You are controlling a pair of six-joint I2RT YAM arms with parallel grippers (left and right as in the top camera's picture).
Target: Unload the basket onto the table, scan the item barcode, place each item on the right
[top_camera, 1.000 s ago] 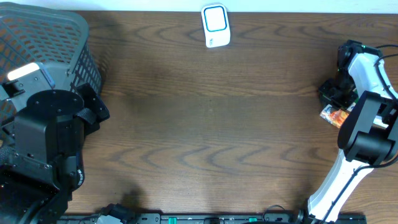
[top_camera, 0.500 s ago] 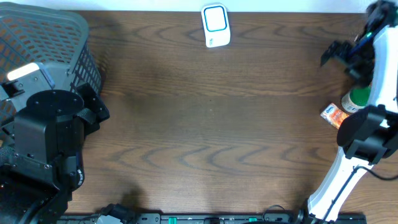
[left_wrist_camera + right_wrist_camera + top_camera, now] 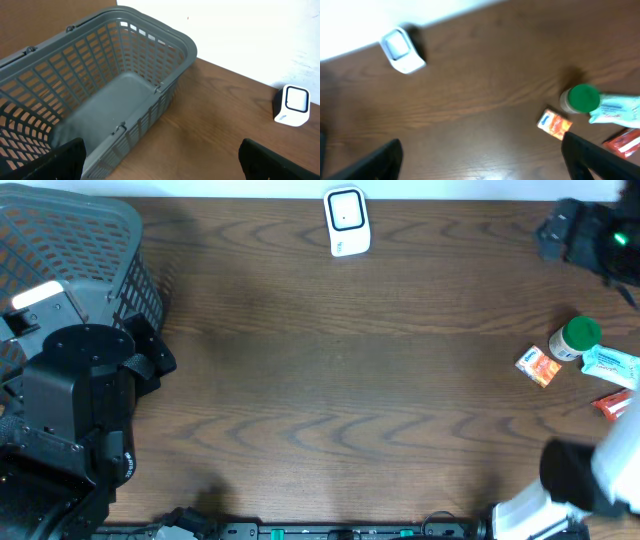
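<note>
right gripper (image 3: pixel 572 235) has lifted clear of the orange packet (image 3: pixel 537 366), jaws wide, empty. best grasp it squarely, barcode facing the scanner (image 3: pixel 347 220). left gripper (image 3: pixel 160 165) wide too.

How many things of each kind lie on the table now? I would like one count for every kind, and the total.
grey basket: 1
white scanner: 1
small items: 4 (green-capped bottle, orange box, white and blue packet, red packet)
Total: 6
</note>
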